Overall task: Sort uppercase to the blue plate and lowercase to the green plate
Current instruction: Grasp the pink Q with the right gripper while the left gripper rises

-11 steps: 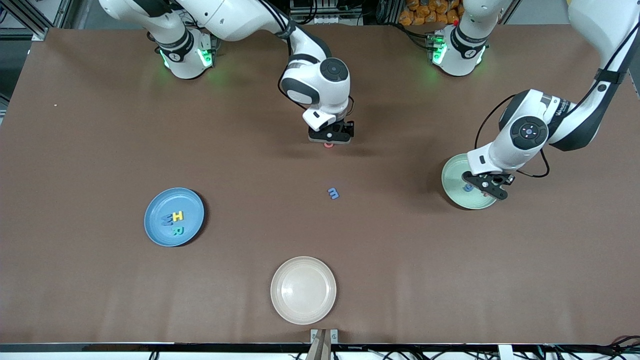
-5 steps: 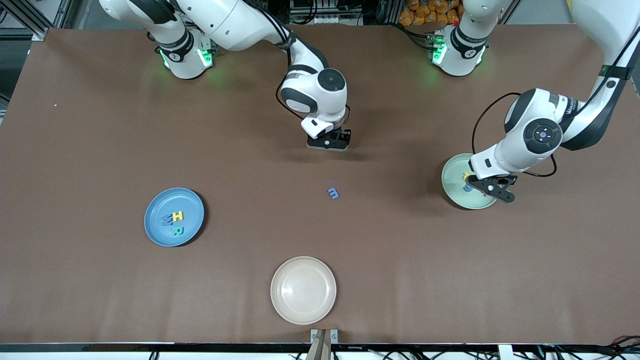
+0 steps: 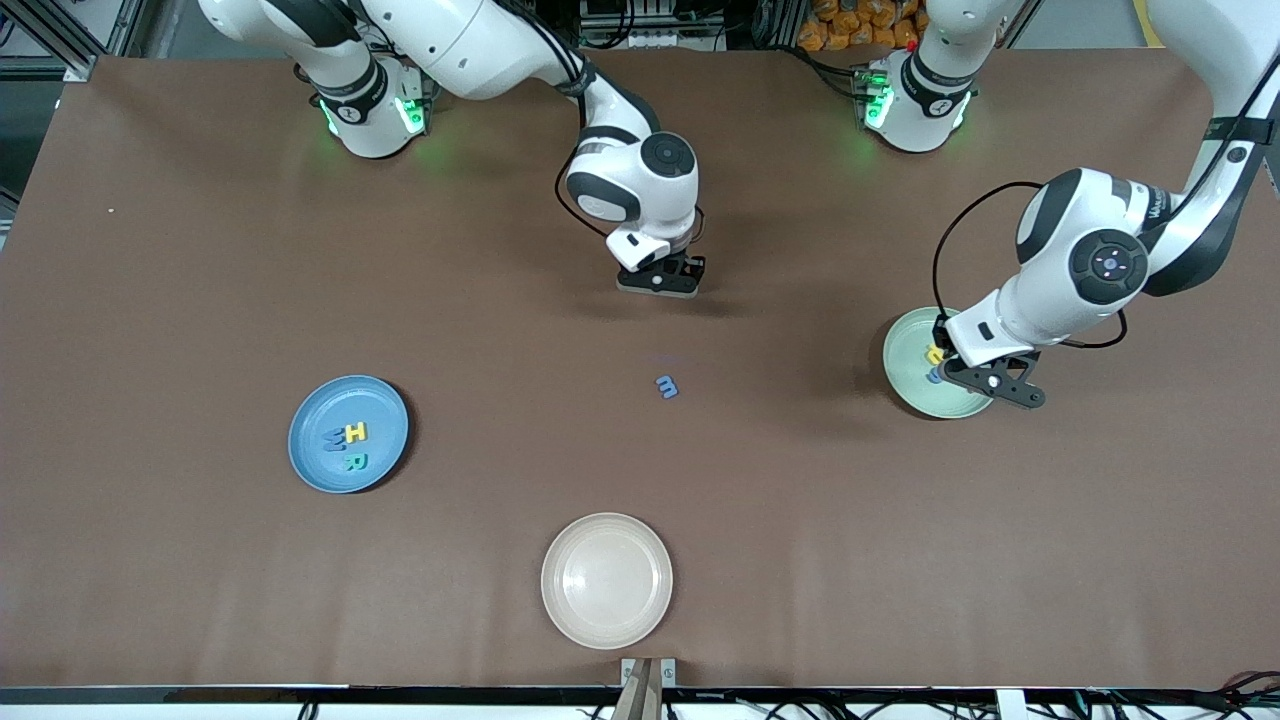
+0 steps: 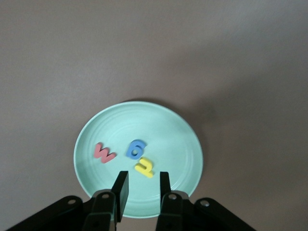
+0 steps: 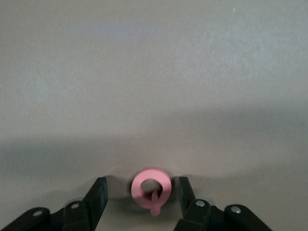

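Right gripper [image 5: 142, 192] down at table, fingers apart either side of red Q [image 5: 150, 190], not gripping; left gripper [image 4: 140, 183] slightly parted, empty, over green plate [image 4: 178, 130].

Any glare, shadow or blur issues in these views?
Front view: green base-light glow on the table, glare on the cream plate. Right wrist view: soft, with shadow around the red Q. Left wrist view: sharp, with the green plate evenly lit.

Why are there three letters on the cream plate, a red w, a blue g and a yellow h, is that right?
Not the cream plate, which holds nothing. The left wrist view shows the red w, blue g and yellow h lying on the green plate.
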You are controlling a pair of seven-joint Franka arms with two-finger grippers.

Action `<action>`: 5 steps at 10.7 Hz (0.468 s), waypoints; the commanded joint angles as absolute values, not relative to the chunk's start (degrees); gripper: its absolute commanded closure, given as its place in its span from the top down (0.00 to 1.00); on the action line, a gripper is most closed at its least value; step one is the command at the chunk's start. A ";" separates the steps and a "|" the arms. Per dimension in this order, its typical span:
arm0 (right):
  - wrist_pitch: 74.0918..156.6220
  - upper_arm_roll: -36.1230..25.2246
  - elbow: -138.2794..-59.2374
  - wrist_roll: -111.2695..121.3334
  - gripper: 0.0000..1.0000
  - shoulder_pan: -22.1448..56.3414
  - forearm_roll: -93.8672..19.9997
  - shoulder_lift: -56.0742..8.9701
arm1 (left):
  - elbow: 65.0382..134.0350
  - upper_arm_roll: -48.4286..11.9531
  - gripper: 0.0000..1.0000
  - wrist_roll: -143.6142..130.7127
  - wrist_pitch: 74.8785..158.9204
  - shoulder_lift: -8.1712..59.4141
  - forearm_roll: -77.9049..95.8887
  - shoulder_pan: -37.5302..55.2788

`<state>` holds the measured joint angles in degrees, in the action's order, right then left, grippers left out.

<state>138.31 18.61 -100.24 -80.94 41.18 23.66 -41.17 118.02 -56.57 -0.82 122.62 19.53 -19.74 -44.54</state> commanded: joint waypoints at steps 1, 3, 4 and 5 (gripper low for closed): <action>138.43 17.75 -100.11 -82.79 0.46 42.19 24.79 -41.40 | 115.94 -57.74 0.37 -3.24 121.29 18.19 -16.01 -44.91; 138.43 17.41 -100.02 -82.79 0.16 42.19 26.62 -41.40 | 114.62 -59.93 0.43 -9.37 121.29 18.81 -16.00 -44.39; 138.34 17.14 -99.93 -82.79 0.03 42.10 26.89 -41.40 | 114.26 -60.03 0.45 -10.45 121.29 18.81 -16.08 -44.04; 138.17 16.79 -99.84 -82.62 0.00 42.01 26.89 -41.05 | 113.91 -60.03 0.47 -10.28 121.29 18.81 -16.08 -43.95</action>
